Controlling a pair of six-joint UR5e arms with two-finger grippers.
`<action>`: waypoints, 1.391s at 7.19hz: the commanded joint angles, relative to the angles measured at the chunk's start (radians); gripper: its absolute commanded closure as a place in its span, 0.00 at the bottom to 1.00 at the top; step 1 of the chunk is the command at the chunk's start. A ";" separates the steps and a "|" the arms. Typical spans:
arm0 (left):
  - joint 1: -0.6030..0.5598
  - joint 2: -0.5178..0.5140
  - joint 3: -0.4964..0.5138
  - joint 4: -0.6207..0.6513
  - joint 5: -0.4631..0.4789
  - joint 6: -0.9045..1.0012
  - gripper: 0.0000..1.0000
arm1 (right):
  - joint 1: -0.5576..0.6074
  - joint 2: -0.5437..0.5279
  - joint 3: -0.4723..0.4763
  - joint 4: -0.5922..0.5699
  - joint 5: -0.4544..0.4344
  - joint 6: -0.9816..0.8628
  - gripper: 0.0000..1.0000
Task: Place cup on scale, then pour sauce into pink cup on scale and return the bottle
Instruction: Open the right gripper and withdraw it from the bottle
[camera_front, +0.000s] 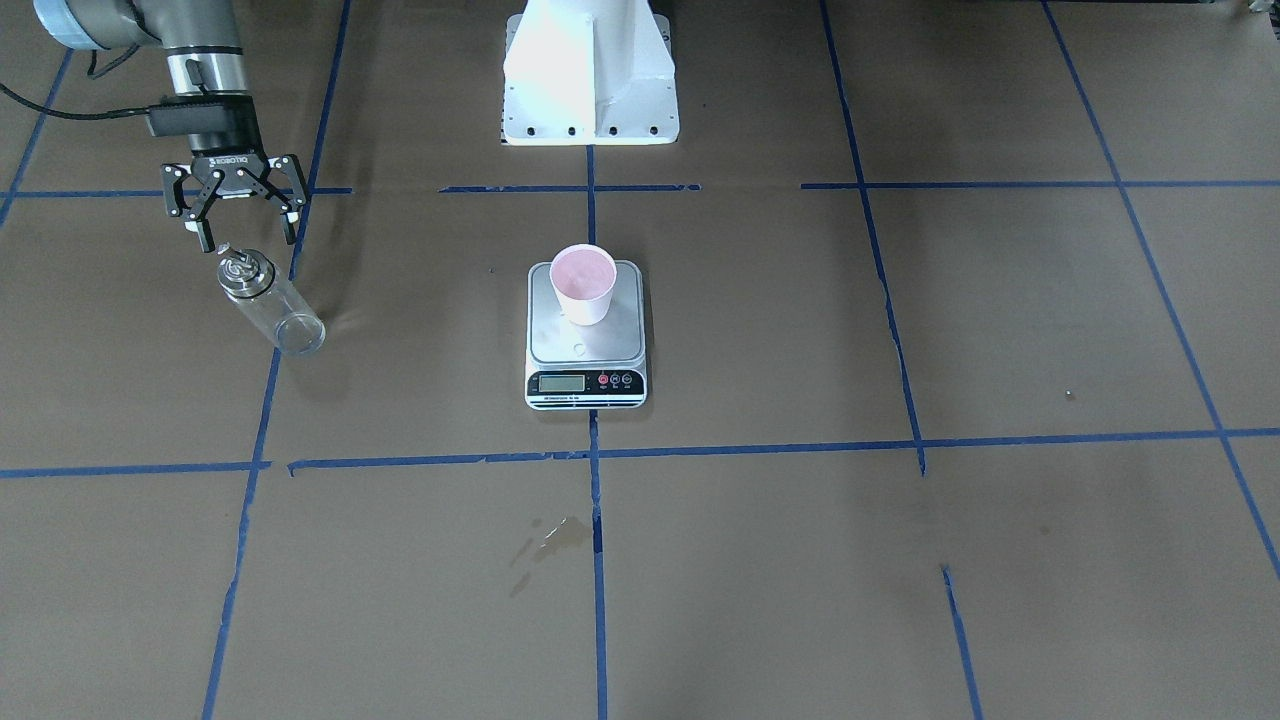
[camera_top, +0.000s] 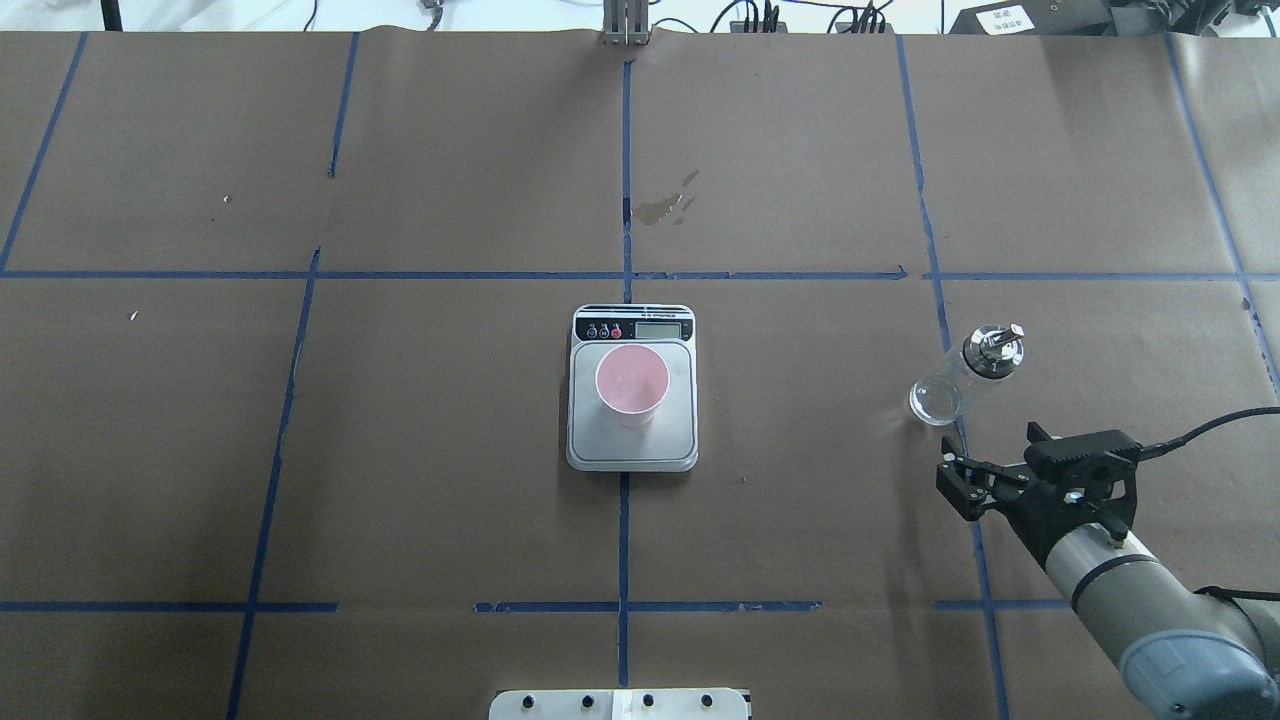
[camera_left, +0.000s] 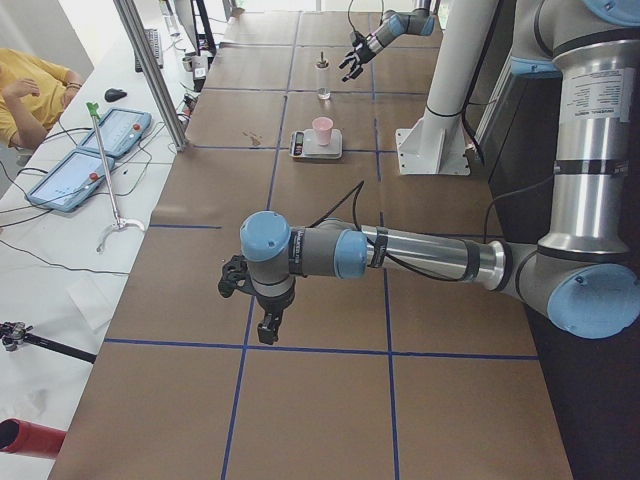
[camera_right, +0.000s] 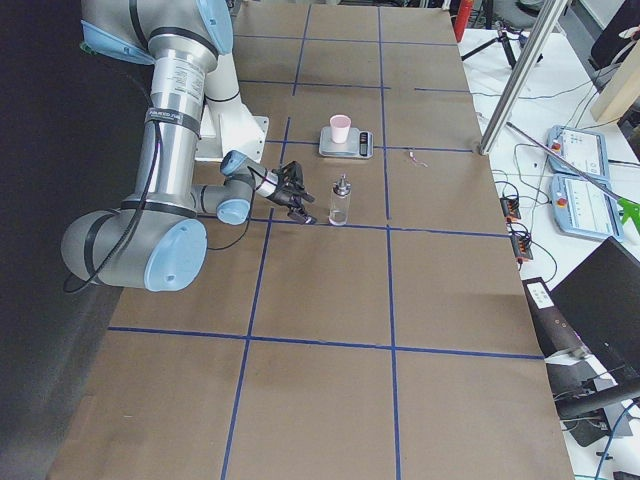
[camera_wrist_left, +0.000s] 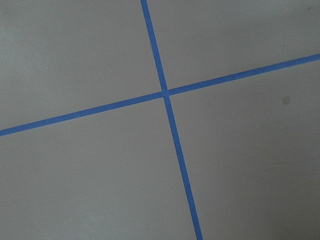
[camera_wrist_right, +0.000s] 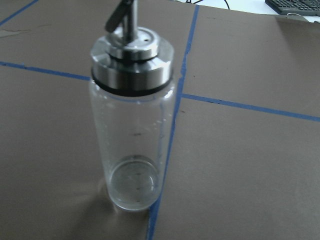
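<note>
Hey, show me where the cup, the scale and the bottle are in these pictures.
cup (camera_front: 584, 280): front-facing view, on its pink inside.
scale (camera_top: 632, 448): overhead view, on the bare steel platform.
bottle (camera_wrist_right: 132, 135): right wrist view, on the clear glass body.

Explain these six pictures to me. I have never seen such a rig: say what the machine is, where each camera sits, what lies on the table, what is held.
The machine is two jointed robot arms mounted at a brown-paper table marked with blue tape. Two pictures look down on it, one from across the table, one from behind the robot; two look along it from either end; two come from wrist cameras. In the middle sits a flat silver-and-white kitchen scale with a small white, pink-lined cup standing on it. A clear glass bottle with a silver cap stands upright near the right arm, whose jaws are open and apart from it. The left arm hangs over the paper. Nothing is held.
</note>
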 joint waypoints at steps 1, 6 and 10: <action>0.000 0.000 0.000 0.000 0.001 0.000 0.00 | 0.122 -0.057 0.023 0.046 0.197 -0.102 0.00; 0.000 0.000 -0.002 0.000 0.001 0.000 0.00 | 0.916 0.070 -0.158 0.039 1.086 -0.660 0.00; -0.002 0.002 -0.002 0.000 0.001 0.000 0.00 | 1.368 0.349 -0.203 -0.651 1.400 -1.198 0.00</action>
